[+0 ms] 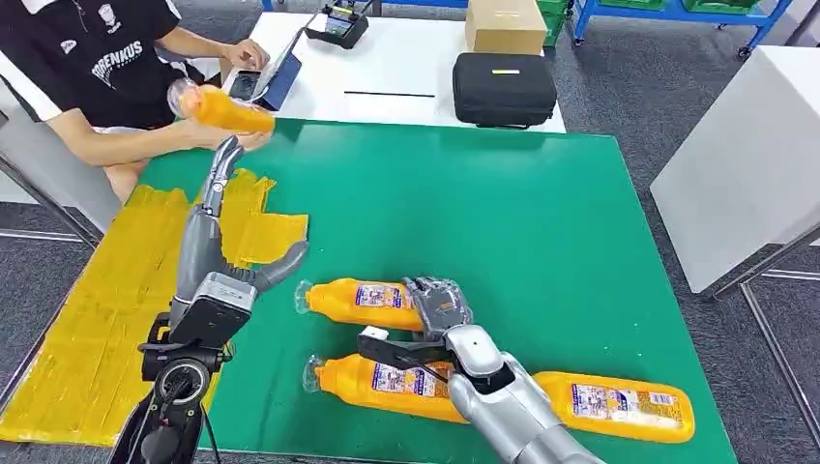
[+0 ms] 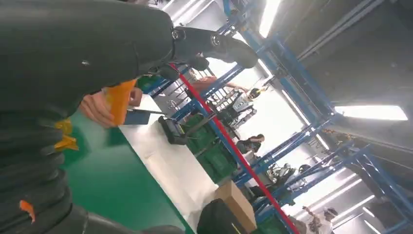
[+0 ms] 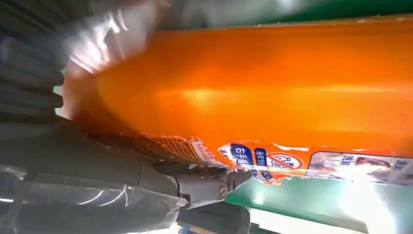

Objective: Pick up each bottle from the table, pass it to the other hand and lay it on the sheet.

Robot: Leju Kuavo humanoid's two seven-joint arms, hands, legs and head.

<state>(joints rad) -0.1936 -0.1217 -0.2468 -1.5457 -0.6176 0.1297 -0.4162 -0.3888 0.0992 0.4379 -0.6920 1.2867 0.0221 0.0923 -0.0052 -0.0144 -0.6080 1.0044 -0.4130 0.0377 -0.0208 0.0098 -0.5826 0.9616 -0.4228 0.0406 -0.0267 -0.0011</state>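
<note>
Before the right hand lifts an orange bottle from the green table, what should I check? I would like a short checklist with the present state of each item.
1. Right hand over the orange plastic bottle on the green table: ok.
2. Fingers closed on that bottle: cannot tell.
3. Left hand open, ready to receive: ok.
4. Yellow sheet free of bottles: ok.
5. Person's hand holding another orange bottle near the left hand: not ok.

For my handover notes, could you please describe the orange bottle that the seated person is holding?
The orange plastic bottle looks filled with orange liquid, with a clear cap end pointing toward the person. It lies roughly level in the air in the person's hand, above the green table's far left corner. The robot's left hand reaches toward it, fingertips just below.
</note>
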